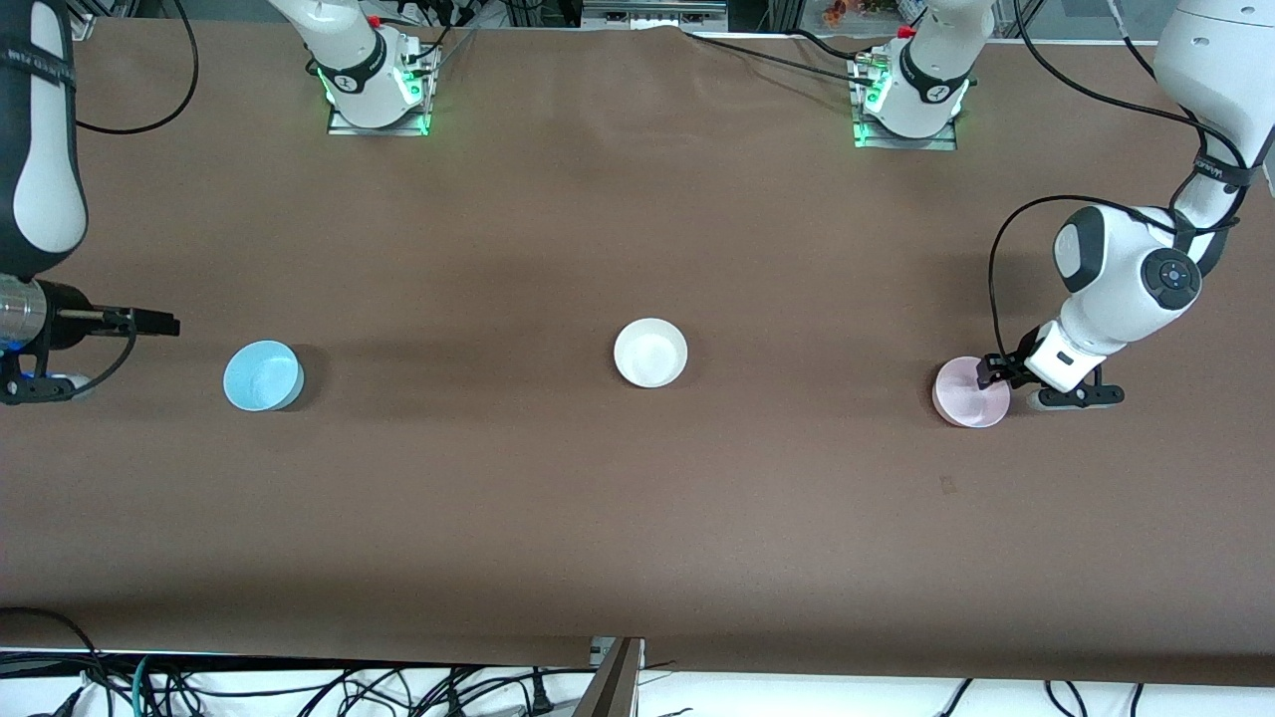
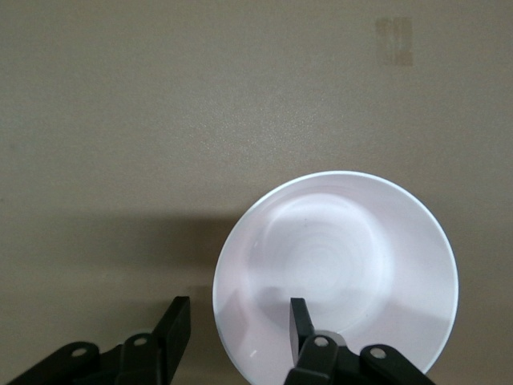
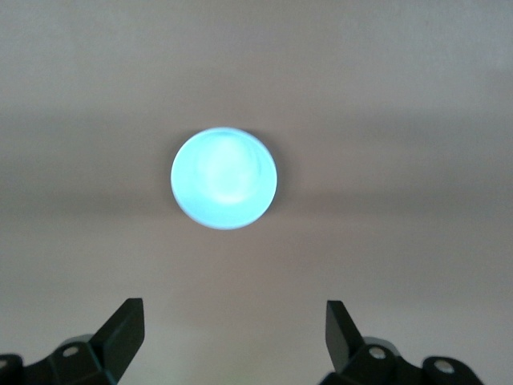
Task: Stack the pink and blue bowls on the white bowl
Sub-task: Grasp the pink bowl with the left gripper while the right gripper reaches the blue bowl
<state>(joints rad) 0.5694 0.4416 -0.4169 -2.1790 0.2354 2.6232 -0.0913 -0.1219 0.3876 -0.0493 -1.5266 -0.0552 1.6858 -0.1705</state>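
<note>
The pink bowl (image 1: 964,398) (image 2: 337,257) sits upright on the brown table toward the left arm's end. My left gripper (image 1: 991,374) (image 2: 239,303) is down at it and open, straddling the rim: one finger (image 2: 300,321) is inside the bowl, the other finger (image 2: 178,321) is outside, and neither presses the wall. At the table's middle stands the white bowl (image 1: 650,353), with nothing in it. The blue bowl (image 1: 262,375) (image 3: 224,178) rests toward the right arm's end. My right gripper (image 1: 164,324) (image 3: 233,305) hangs open and empty, high up beside the blue bowl.
The two arm bases (image 1: 377,90) (image 1: 908,105) stand along the table's edge farthest from the front camera. A small pale mark (image 1: 947,485) (image 2: 394,42) lies on the table nearer the front camera than the pink bowl. Cables (image 1: 299,687) trail below the near edge.
</note>
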